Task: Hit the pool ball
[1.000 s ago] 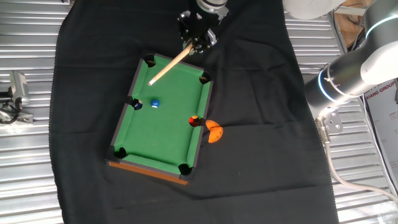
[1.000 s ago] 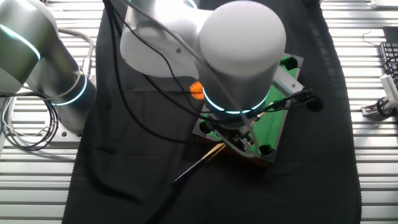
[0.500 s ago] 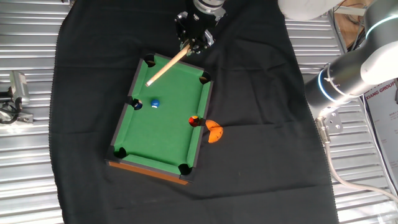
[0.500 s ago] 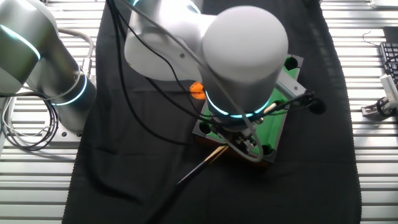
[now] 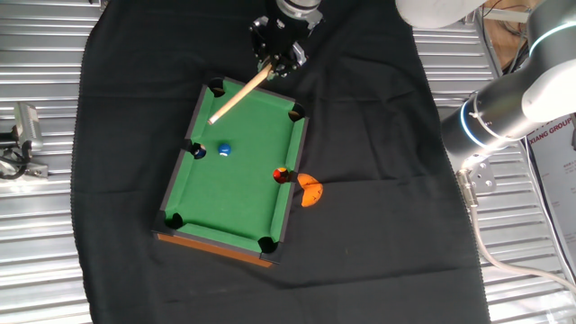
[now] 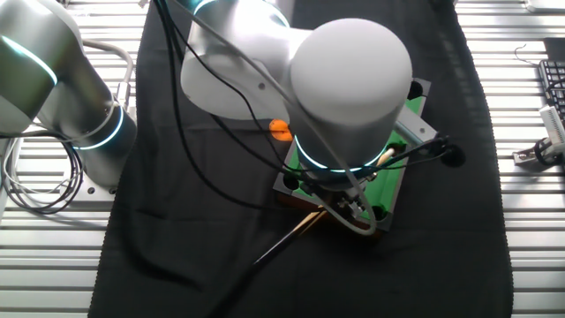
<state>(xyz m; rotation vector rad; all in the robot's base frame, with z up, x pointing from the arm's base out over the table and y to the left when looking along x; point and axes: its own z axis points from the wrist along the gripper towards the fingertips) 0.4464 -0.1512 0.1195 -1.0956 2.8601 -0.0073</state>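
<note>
- One end effector (image 5: 275,56), clamped on the cue (image 5: 239,94) as far as I can tell, angles it down over the toy pool table (image 5: 247,193) near the desk's far edge.
- The pool ball (image 5: 224,149) sits on the felt by the left rail, beyond the cue tip, but not in line for a forward push.

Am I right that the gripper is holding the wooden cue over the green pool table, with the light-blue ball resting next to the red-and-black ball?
Not quite. The gripper does hold the wooden cue over the green pool table, but the light-blue ball rests next to the navy-blue ball near the left rail. The red-and-black ball sits apart, at the right rail. The fixed view facing the table shows this.
</note>
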